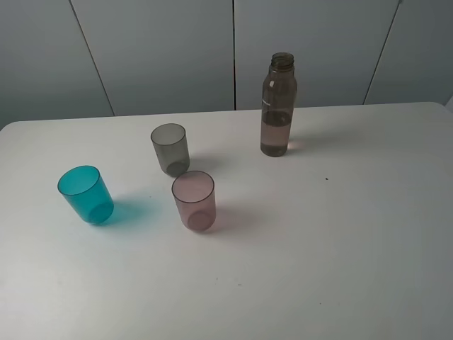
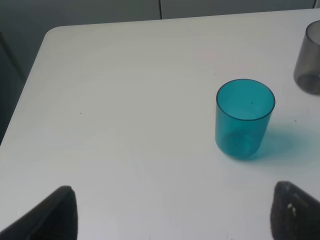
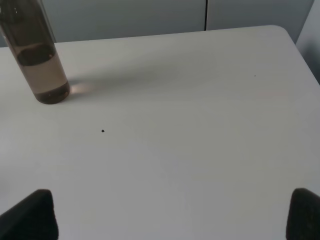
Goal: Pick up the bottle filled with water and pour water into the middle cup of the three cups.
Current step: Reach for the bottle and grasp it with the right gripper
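Noted left gripper (image 2: 172, 215) spread wide, holding nothing — teal cup (image 2: 244, 119) ahead, untouched. Found right gripper (image 3: 167, 215) equally wide, empty — bottle (image 3: 37, 55) upright, well apart from it.

The high camera is looking steeply down over the whole table (image 1: 340, 248) towards the wall panels (image 1: 163, 49). The left wrist camera is sitting low and close, facing the teal cup (image 2: 244, 119); the right one is facing the bottle (image 3: 40, 65). The high view is showing both too.
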`<state>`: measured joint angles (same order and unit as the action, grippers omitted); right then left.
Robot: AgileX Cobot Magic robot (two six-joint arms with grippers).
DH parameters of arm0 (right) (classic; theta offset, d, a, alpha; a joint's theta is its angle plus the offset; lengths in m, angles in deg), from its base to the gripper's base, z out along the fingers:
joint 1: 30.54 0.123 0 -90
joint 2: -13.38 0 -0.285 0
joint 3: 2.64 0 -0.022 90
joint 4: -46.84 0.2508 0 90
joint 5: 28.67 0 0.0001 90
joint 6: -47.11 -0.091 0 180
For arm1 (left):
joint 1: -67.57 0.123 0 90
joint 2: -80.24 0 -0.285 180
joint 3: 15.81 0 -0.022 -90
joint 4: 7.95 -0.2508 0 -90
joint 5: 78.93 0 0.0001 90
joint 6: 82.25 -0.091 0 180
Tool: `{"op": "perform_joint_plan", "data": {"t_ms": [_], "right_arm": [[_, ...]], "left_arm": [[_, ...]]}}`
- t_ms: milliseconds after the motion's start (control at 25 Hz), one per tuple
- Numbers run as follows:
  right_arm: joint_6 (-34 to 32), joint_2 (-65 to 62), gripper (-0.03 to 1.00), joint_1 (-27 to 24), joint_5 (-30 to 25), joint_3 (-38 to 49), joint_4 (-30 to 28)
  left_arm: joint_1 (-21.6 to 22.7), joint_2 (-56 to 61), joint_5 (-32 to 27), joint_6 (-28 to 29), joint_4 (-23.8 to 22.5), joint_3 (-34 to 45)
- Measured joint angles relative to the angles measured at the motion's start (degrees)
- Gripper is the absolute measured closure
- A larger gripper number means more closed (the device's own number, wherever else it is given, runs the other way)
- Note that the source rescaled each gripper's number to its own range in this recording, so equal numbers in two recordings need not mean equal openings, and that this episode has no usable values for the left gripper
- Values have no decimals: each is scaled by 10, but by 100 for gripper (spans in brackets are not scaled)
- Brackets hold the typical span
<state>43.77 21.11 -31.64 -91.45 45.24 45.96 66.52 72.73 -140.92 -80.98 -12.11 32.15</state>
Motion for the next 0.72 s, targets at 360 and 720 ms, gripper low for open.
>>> {"op": "perform_joint_plan", "data": {"t_ms": [360, 720], "right_arm": [[0, 0, 0, 0, 0, 0, 0], [0, 0, 0, 0, 0, 0, 2]], "left_arm": [[0, 0, 0, 0, 0, 0], [0, 0, 0, 0, 0, 0]]}}
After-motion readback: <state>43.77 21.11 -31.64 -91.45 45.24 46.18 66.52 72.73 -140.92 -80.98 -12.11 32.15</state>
